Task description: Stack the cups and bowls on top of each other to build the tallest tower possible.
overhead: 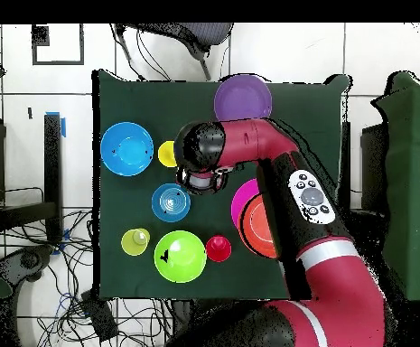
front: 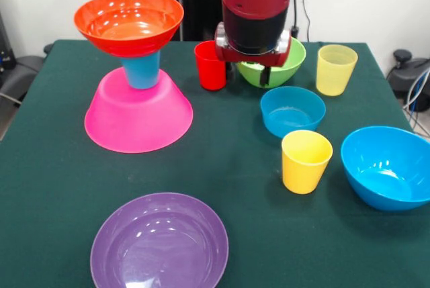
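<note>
The tower stands at the left: a big pink bowl [front: 138, 119] upside down, a blue cup [front: 142, 70] upright on it, and an orange bowl [front: 129, 23] upright on top. The overhead view shows the orange bowl [overhead: 258, 226] and the pink rim [overhead: 240, 201], partly under the arm. My gripper [front: 263, 73] hangs above the table in front of the green bowl [front: 282, 66], right of the red cup [front: 210, 65]. Seen from overhead, the gripper [overhead: 202, 178] is just beside the small blue bowl [overhead: 171, 201]. I see nothing held in it.
A small blue bowl [front: 292, 111], an opaque yellow cup [front: 306, 161], a medium blue bowl [front: 390, 166] and a pale yellow cup [front: 336, 68] stand at the right. A purple bowl [front: 160, 241] sits upright at the front. The arm [overhead: 285, 190] crosses over the tower.
</note>
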`<state>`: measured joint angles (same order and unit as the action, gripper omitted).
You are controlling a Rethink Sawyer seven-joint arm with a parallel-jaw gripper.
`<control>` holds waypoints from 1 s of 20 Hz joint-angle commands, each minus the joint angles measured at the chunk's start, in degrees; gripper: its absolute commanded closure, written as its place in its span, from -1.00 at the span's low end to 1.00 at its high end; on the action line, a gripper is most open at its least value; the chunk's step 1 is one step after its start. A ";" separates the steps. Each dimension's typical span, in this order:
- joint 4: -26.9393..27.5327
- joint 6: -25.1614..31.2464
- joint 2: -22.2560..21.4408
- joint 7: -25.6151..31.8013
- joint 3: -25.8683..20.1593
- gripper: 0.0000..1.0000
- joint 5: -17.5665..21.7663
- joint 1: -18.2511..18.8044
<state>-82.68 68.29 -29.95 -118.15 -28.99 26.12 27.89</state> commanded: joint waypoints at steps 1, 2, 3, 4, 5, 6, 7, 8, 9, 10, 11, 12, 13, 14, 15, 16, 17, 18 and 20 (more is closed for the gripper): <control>2.58 4.43 4.74 21.31 -5.34 -1.00 2.33 0.23; 2.52 2.75 4.79 21.10 -5.69 -1.00 2.78 0.42; 1.74 0.46 4.60 20.45 -5.85 -1.00 3.31 0.59; 1.61 -0.73 4.61 20.22 -5.98 -1.00 3.64 0.70; 0.85 -2.50 4.17 19.66 -5.97 -1.00 4.09 0.84; 0.57 -4.84 4.00 19.14 -5.98 -1.00 4.78 0.91; -0.29 -6.99 3.52 18.50 -5.95 -1.00 5.36 1.01; -0.64 -9.52 3.29 17.70 -5.99 -1.00 6.00 1.10; -1.38 -12.89 2.72 16.38 -6.06 -1.00 6.74 1.26; -1.53 -14.69 2.51 15.83 -6.10 -1.00 7.35 1.29; -2.66 -16.06 1.76 15.24 -6.19 -1.00 7.52 1.53; -2.96 -17.95 1.46 14.74 -6.23 -1.00 7.96 1.59; -4.95 -18.71 0.18 14.57 -6.30 -1.00 7.90 1.98; -5.42 -19.08 -0.23 14.77 -6.15 -1.00 8.12 2.01; -6.10 -20.10 -0.78 14.59 -5.95 -1.00 8.43 2.08; -6.35 -19.81 -1.09 14.79 -5.76 -1.00 8.28 2.13; -6.19 -19.48 -1.29 15.01 -5.66 -1.00 8.10 2.14; -6.28 -19.45 -1.36 15.03 -5.55 -1.00 7.85 2.20; -4.25 -16.91 0.16 15.89 -5.20 -1.00 6.92 1.80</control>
<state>-85.49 49.91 -29.75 -114.11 -33.00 30.01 28.83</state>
